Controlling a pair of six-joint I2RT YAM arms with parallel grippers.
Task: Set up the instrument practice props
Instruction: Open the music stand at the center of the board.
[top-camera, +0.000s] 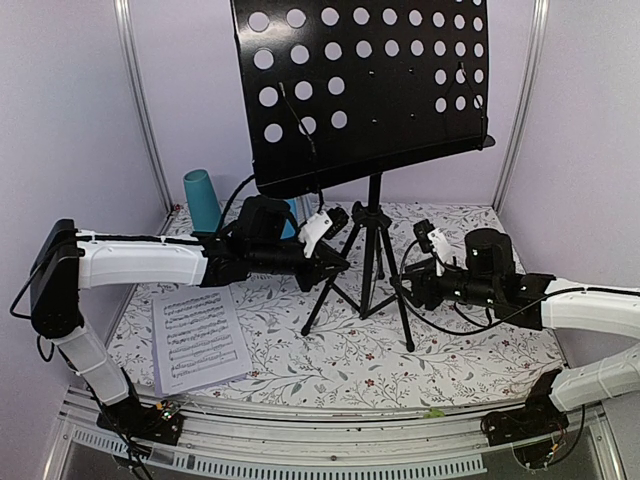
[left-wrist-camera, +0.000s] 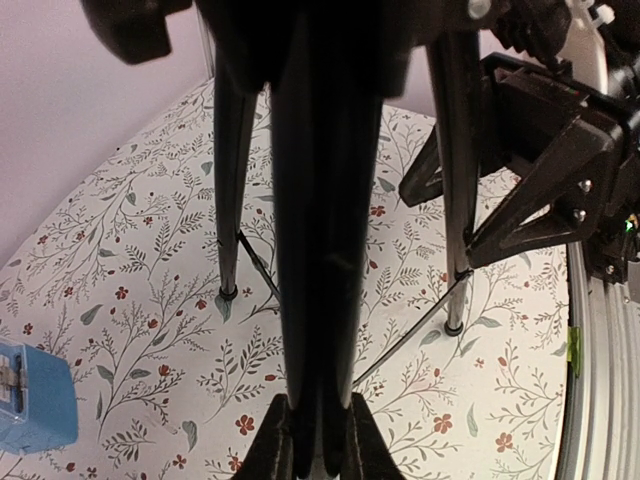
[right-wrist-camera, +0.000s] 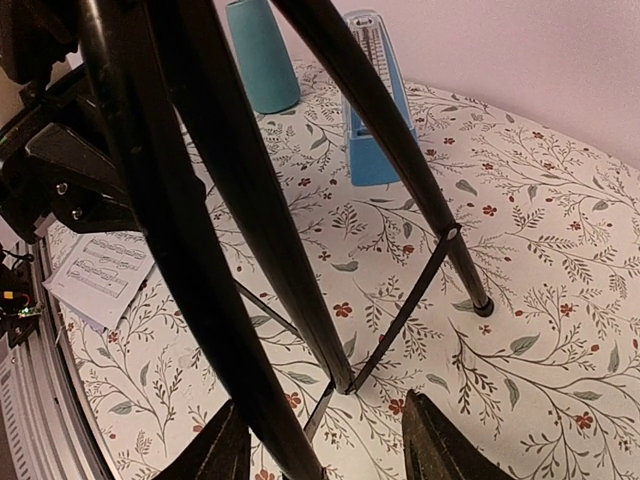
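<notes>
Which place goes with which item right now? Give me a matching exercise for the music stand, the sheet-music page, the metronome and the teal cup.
Items:
1. music stand
2. sheet-music page
3. metronome
4. teal cup

Places:
A. lying flat, near left
B. upright in the back-left corner
C. standing in the middle on its tripod
D. just to the right of the cup

Pairs: 1-C, 2-A, 3-D, 4-B

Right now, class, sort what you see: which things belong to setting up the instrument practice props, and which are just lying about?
Belong to the job:
music stand
sheet music
blue metronome

Just lying about:
teal cup
</notes>
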